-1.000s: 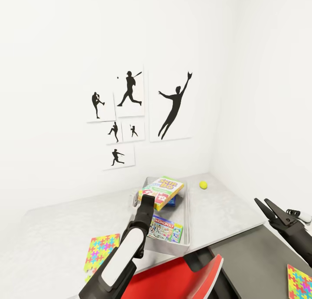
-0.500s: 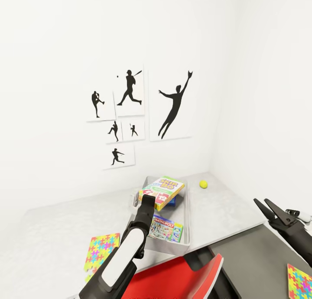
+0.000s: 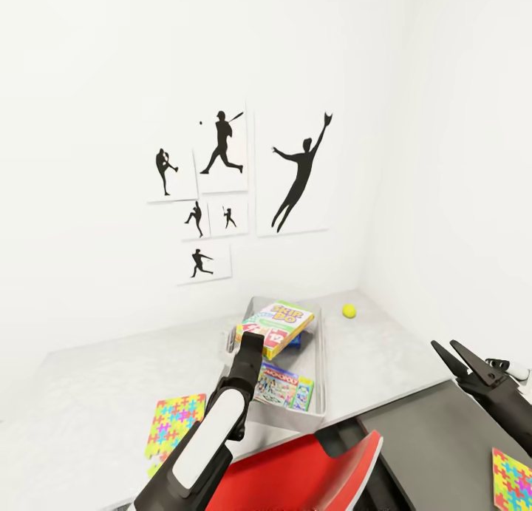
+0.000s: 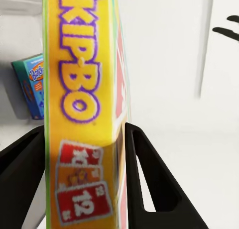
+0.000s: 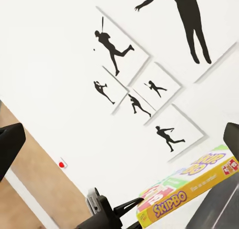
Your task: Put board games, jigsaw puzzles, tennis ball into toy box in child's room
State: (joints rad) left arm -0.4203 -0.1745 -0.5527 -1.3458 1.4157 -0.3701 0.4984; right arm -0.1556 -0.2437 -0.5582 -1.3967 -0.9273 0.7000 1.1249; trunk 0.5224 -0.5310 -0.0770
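With the left gripper [image 3: 255, 339] pinching the Skip-Bo box [image 3: 276, 325] above the bin [image 3: 320, 381], lower it level onto the games inside the bin before releasing, while the right gripper [image 3: 451, 353], fingers spread and empty, waits beside the bin.

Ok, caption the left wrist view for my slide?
Left gripper jaws clamped on the edge of the yellow Skip-Bo game box, blue game box behind.
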